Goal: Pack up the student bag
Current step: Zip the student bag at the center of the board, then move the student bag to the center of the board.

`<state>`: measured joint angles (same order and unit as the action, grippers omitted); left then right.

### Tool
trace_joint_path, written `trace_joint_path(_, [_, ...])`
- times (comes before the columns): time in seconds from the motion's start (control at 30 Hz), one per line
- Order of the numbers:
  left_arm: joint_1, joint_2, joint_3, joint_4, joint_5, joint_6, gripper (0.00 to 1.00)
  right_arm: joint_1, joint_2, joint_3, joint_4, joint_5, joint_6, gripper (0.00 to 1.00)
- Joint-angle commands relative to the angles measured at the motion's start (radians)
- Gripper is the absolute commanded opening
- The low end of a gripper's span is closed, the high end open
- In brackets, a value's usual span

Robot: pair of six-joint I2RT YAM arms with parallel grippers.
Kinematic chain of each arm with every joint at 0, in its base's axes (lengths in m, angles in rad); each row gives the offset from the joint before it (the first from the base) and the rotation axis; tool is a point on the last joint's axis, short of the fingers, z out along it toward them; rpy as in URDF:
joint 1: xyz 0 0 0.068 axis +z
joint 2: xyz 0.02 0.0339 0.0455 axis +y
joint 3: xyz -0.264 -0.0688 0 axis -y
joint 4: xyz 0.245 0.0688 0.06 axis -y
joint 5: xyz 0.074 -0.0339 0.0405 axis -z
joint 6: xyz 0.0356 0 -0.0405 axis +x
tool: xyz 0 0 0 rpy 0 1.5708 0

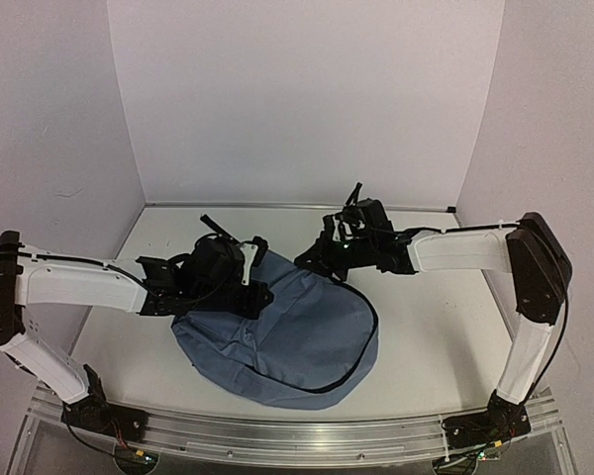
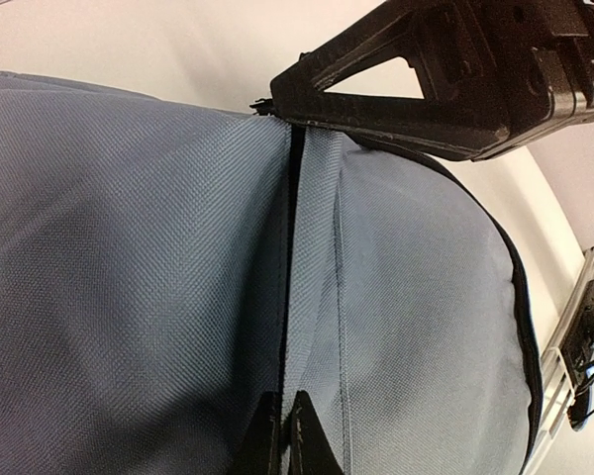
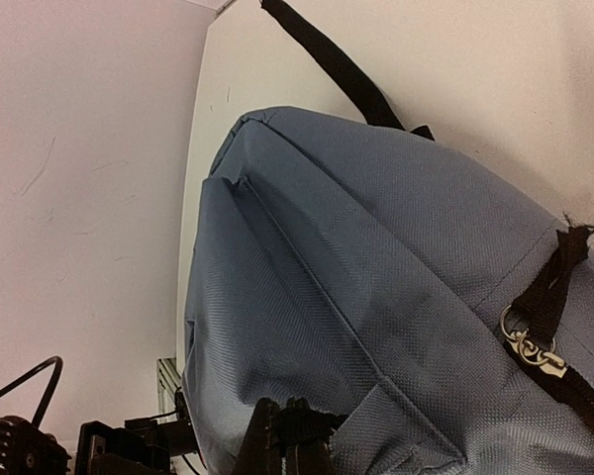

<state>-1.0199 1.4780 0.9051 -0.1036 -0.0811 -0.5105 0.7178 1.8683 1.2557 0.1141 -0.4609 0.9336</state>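
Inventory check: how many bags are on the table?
1: the bag lies central on the table, left gripper over its left part and right gripper at its far edge.

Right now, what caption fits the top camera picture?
Left gripper and right gripper both work at the slate-blue backpack on the white table.

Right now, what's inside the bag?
Nothing inside shows. The bag lies on the table, showing blue outer fabric, a strap and a zipper pull. No opening faces any camera, so its contents, if any, are covered.
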Motion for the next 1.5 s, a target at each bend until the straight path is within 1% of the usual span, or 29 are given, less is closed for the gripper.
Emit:
trace_joint_path(0.0, [-0.015,-0.049,-0.038,-0.211,0.017,-0.033,0.00,-0.140,0.001,-0.016,0.074,0.244,-0.020,0.00])
trace_joint_path(0.1, [-0.004,-0.027,-0.025,-0.203,0.007,-0.056,0.00,-0.139,-0.022,0.004,0.085,0.187,-0.075,0.00])
trace_joint_path(0.2, [0.039,-0.007,-0.002,-0.183,0.044,-0.088,0.00,-0.139,-0.062,0.023,0.085,0.125,-0.136,0.00])
trace_joint_path(0.23, [0.050,0.001,0.007,-0.169,0.055,-0.092,0.00,-0.139,-0.085,0.023,0.084,0.115,-0.151,0.05])
trace_joint_path(0.33, [0.077,0.045,0.050,-0.132,0.075,-0.087,0.00,-0.139,-0.155,0.007,0.084,0.101,-0.195,0.31])
trace_joint_path(0.4, [0.096,0.077,0.082,-0.113,0.077,-0.082,0.00,-0.139,-0.205,-0.006,0.078,0.103,-0.210,0.45])
trace_joint_path(0.5, [0.128,0.116,0.128,-0.095,0.110,-0.075,0.00,-0.139,-0.279,-0.027,0.048,0.135,-0.228,0.60])
trace_joint_path(0.53, [0.141,0.128,0.144,-0.086,0.114,-0.074,0.00,-0.139,-0.298,-0.034,0.033,0.149,-0.236,0.63])
trace_joint_path(0.73, [0.202,0.231,0.255,-0.010,0.154,-0.075,0.00,-0.144,-0.404,-0.100,-0.030,0.264,-0.267,0.76])
trace_joint_path(0.93, [0.250,0.371,0.409,0.047,0.192,-0.058,0.00,-0.170,-0.476,-0.163,-0.055,0.313,-0.281,0.82])
trace_joint_path(1.1, [0.288,0.452,0.526,0.033,0.181,-0.028,0.00,-0.182,-0.531,-0.209,-0.072,0.372,-0.311,0.88])
trace_joint_path(1.13, [0.296,0.458,0.534,0.030,0.184,-0.030,0.03,-0.185,-0.540,-0.218,-0.075,0.382,-0.318,0.89])
trace_joint_path(1.17, [0.302,0.460,0.538,0.028,0.187,-0.031,0.08,-0.187,-0.548,-0.224,-0.080,0.391,-0.324,0.90])
trace_joint_path(1.2, [0.304,0.456,0.535,0.029,0.190,-0.028,0.19,-0.188,-0.557,-0.230,-0.086,0.403,-0.332,0.91])
trace_joint_path(1.23, [0.305,0.447,0.527,0.032,0.192,-0.022,0.32,-0.190,-0.562,-0.235,-0.091,0.418,-0.342,0.93])
trace_joint_path(1.27, [0.305,0.433,0.517,0.035,0.199,-0.012,0.50,-0.191,-0.570,-0.243,-0.095,0.430,-0.354,0.94])
trace_joint_path(1.3, [0.306,0.421,0.505,0.033,0.204,0.002,0.61,-0.194,-0.575,-0.247,-0.102,0.446,-0.363,0.96])
trace_joint_path(1.33, [0.306,0.403,0.495,0.025,0.211,0.017,0.75,-0.195,-0.579,-0.252,-0.108,0.458,-0.374,0.98])
trace_joint_path(1.4, [0.306,0.359,0.484,-0.018,0.227,0.059,0.93,-0.205,-0.586,-0.261,-0.112,0.501,-0.398,0.98])
trace_joint_path(1.43, [0.306,0.331,0.475,-0.045,0.226,0.079,0.97,-0.210,-0.586,-0.261,-0.132,0.516,-0.415,0.98])
trace_joint_path(1.47, [0.307,0.304,0.465,-0.075,0.221,0.099,0.99,-0.216,-0.586,-0.261,-0.152,0.531,-0.430,0.98])
